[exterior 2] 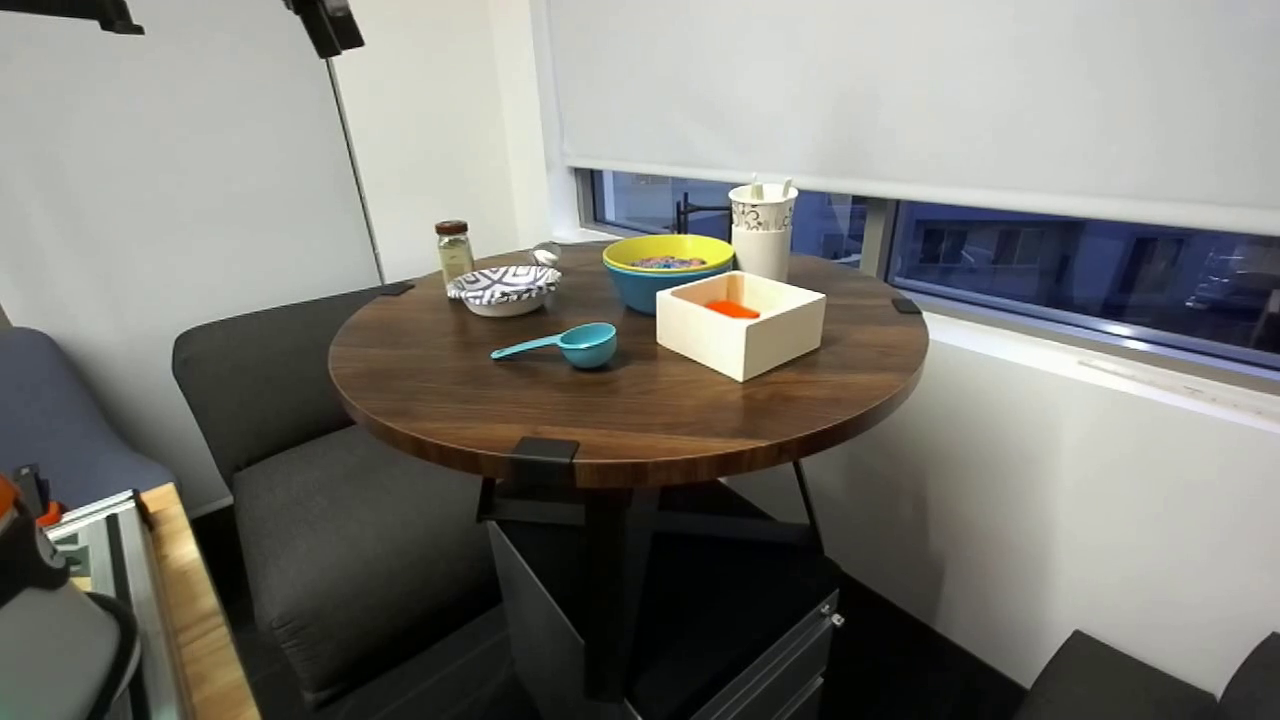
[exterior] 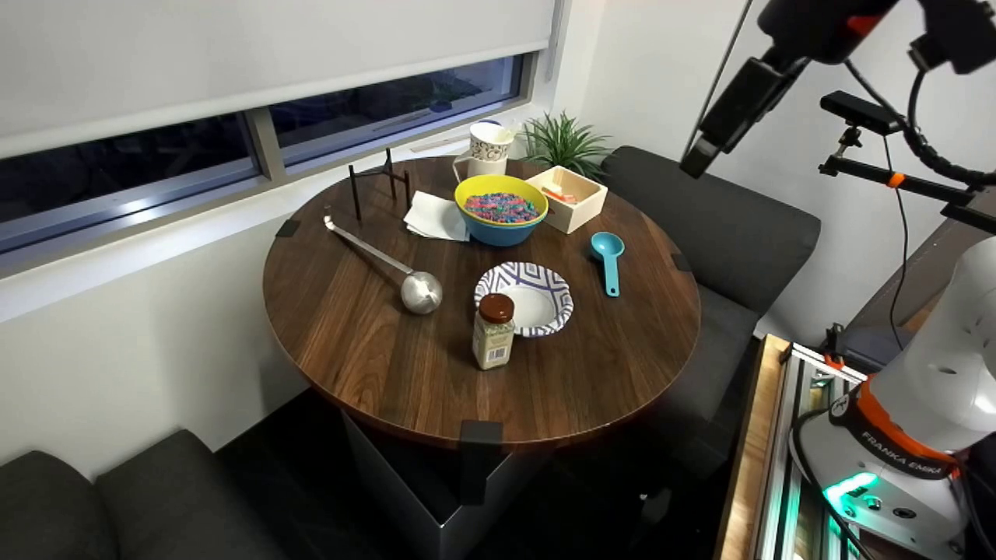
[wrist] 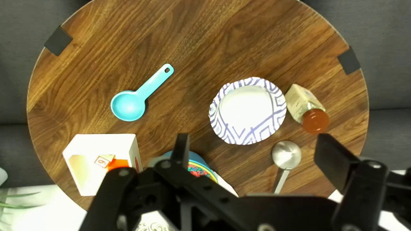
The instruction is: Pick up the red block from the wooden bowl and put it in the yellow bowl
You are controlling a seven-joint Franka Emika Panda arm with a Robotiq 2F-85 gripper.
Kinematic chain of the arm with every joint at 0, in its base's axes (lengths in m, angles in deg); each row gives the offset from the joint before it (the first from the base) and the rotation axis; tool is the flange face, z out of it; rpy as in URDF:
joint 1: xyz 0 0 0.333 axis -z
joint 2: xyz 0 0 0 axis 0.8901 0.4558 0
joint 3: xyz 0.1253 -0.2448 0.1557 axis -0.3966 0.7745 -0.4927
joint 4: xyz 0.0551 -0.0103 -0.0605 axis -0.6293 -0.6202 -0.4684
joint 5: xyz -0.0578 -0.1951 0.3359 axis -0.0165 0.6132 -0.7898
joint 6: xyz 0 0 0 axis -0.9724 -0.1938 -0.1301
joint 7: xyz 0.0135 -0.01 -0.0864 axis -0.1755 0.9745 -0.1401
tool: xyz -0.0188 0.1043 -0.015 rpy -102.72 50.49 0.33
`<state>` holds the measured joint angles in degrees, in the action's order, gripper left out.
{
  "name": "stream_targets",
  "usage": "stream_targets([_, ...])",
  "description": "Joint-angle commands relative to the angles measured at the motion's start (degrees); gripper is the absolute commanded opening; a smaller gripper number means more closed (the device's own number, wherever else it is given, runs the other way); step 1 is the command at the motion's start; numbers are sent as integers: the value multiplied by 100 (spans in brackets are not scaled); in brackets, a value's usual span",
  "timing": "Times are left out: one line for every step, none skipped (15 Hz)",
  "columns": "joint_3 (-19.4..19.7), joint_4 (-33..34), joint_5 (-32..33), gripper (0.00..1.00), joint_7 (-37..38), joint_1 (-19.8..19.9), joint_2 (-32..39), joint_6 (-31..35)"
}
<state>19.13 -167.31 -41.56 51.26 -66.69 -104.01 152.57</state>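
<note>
The red block is an orange-red piece (exterior: 559, 195) inside the squarish light wooden bowl (exterior: 582, 213), near a small light piece with a printed mark. Both also show in an exterior view, the block (exterior 2: 733, 309) inside the bowl (exterior 2: 703, 334), and in the wrist view, the block (wrist: 118, 164) in the bowl (wrist: 102, 143). The yellow bowl (exterior: 484, 183) sits in a blue bowl and holds many small coloured bits; it also shows in an exterior view (exterior 2: 690, 246). In the wrist view a finger partly hides it (wrist: 209, 172). My gripper (wrist: 252, 139) is open and empty, high above the table.
A teal scoop (exterior: 608, 257), patterned paper plate (exterior: 556, 299), spice jar (exterior: 494, 334) and metal ladle (exterior: 421, 292) lie or stand on the round table (exterior: 389, 365). Paper cups (exterior: 489, 149), napkins (exterior: 436, 216) and a black stand (exterior: 389, 175) are near the window.
</note>
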Motion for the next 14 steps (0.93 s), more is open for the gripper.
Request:
stream_targets([288,790,-112,100,295,470,1353,115])
stream_targets([361,989,-147,100,385,527,1654,69])
stream_targets([422,1181,-186,100,498,582,1957,21])
stream_targets([471,1374,-201,100,649,642,2271,17])
stream_targets([509,1534,-194,100,856,696,2519,21])
stream_targets([582,1697,-230,100,1011,721,2763,0])
stream_targets([689,1851,-318,100,1106,736,2974,-31])
stream_targets([821,1972,-435,100,1160,756,3140,-9])
stream_targets([971,2075,-573,100,1163,787,3272,21])
stream_targets([1126,2169,-709,100,1151,830,3388,-21])
stream_targets([1289,2246,-857,100,1109,888,3484,-67])
stream_targets([1451,2304,-988,100,1088,959,3566,-78])
stream_targets([1607,2334,-1112,100,1099,1034,3642,-50])
stream_targets([1751,2341,-1210,100,1131,1118,3729,-9])
